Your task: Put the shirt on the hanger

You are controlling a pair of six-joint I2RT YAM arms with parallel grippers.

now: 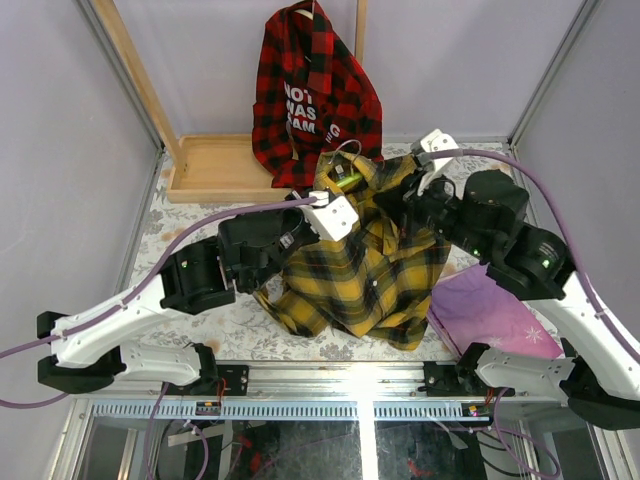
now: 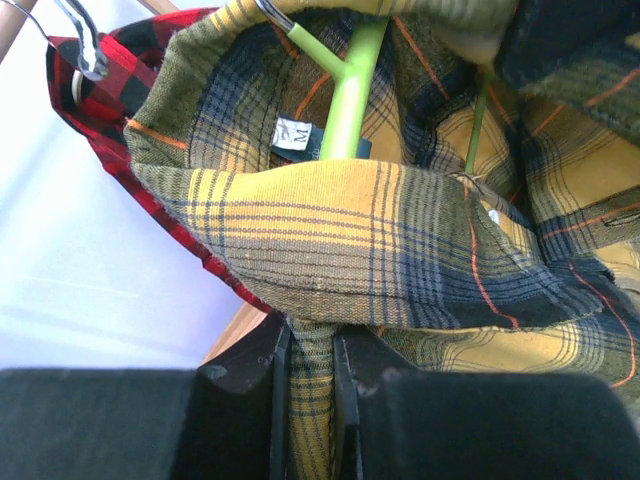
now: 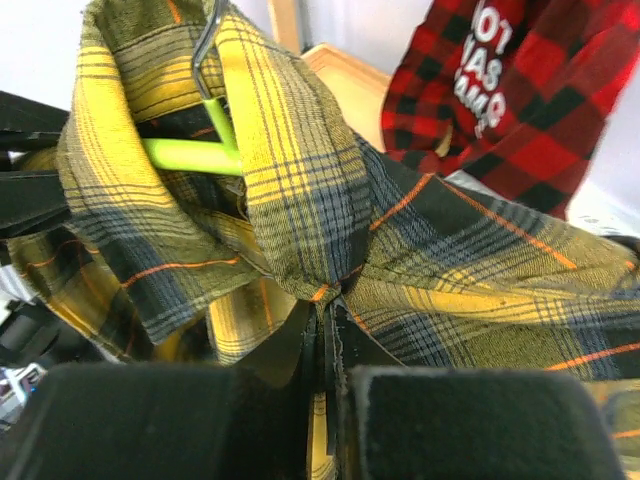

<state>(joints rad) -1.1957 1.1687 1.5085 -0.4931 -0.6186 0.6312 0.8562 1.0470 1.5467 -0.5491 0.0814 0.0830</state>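
The yellow and dark plaid shirt [image 1: 365, 270] hangs lifted between both arms above the table, its lower part draped down toward the front. The lime-green hanger [image 1: 347, 181] shows inside the collar area, its stem [image 2: 348, 95] running up past the size label and its arm [image 3: 190, 155] lying under a fold. My left gripper [image 2: 311, 335] is shut on a fold of the shirt below the collar. On the other side, the right gripper [image 3: 328, 310] is shut on a bunched pinch of the shirt fabric. The hanger's metal hook [image 3: 207, 40] pokes out above the cloth.
A red-and-black plaid shirt with white lettering [image 1: 315, 90] hangs on the wooden rack frame [image 1: 215, 165] at the back. A purple cloth [image 1: 490, 315] lies at the front right. Grey walls close in on both sides.
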